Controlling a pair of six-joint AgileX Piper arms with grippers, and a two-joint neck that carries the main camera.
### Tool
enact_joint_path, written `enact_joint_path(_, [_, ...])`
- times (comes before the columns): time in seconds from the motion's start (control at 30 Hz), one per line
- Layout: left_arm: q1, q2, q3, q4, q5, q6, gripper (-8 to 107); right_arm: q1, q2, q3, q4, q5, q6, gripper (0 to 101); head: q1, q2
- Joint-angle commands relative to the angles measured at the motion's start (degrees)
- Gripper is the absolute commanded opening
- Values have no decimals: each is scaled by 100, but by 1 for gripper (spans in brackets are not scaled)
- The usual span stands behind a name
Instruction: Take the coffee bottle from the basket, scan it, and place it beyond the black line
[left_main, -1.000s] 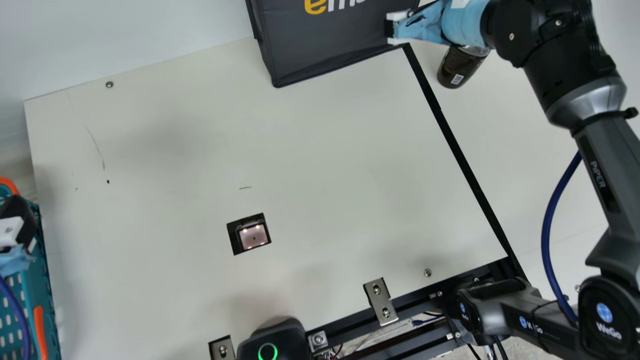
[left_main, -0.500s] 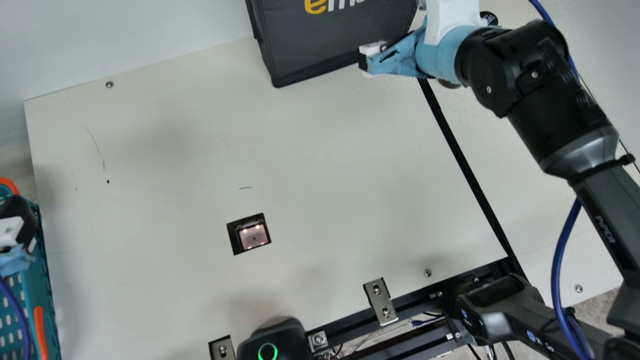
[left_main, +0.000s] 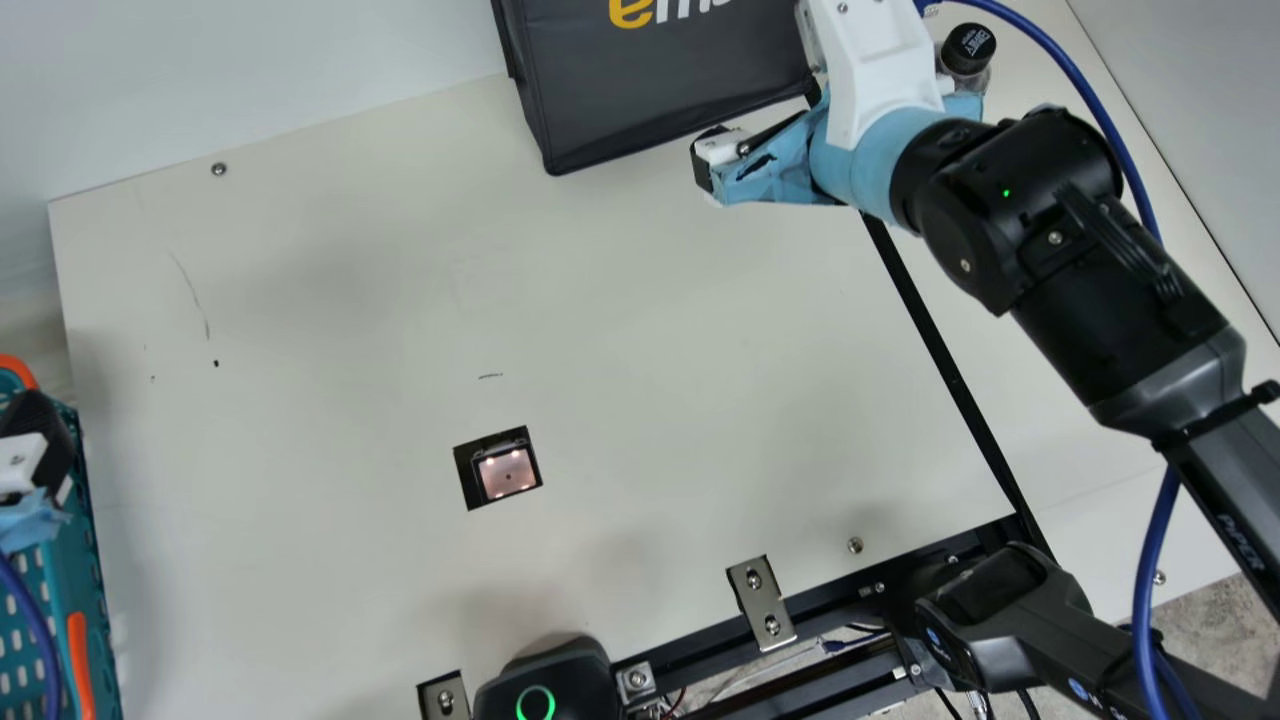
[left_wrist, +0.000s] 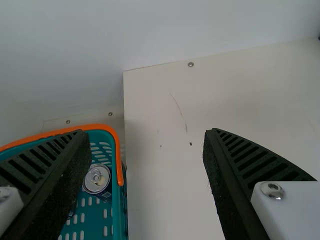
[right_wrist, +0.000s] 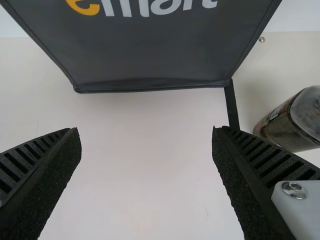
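In the main view my right gripper (left_main: 705, 165) is over the table just in front of the dark bag, left of the black line (left_main: 940, 350). The coffee bottle (left_main: 966, 62) stands beyond that line, partly behind the right arm. The right wrist view has the right gripper (right_wrist: 146, 132) wide open and holding nothing, with the bottle (right_wrist: 295, 122) off to one side. At the main view's left edge, my left gripper (left_main: 35, 440) is over the teal basket (left_main: 85, 590). In the left wrist view the left gripper (left_wrist: 145, 132) is open and empty above the basket (left_wrist: 119, 210).
A dark bag (left_main: 660, 90) stands at the table's back edge. The scanner window (left_main: 505, 470) is set into the table (left_main: 330, 300). Inside the basket a can (left_wrist: 96, 179) shows in the left wrist view. A black device with a green ring (left_main: 535, 700) sits at the front edge.
My right gripper has moved left and toward the table's front, away from the bottle, whose cap has come into sight behind the arm. The left arm has kept still.
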Motion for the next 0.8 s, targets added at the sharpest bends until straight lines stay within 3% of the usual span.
enact_joint_path(0.0, [0, 0, 0, 0, 0, 0, 90, 67, -45, 43, -80, 20, 83, 91, -157, -5])
enact_joint_path(0.43, [0, 0, 0, 0, 0, 0, 90, 329, -319, 200, -359, 143, 349, 91, -157, -5])
enact_joint_path(0.77, [-331, -364, -562, 558, 1002, -864, 90, -265, -1267, -91, 224, 1131, -532, 91, -157, 1329])
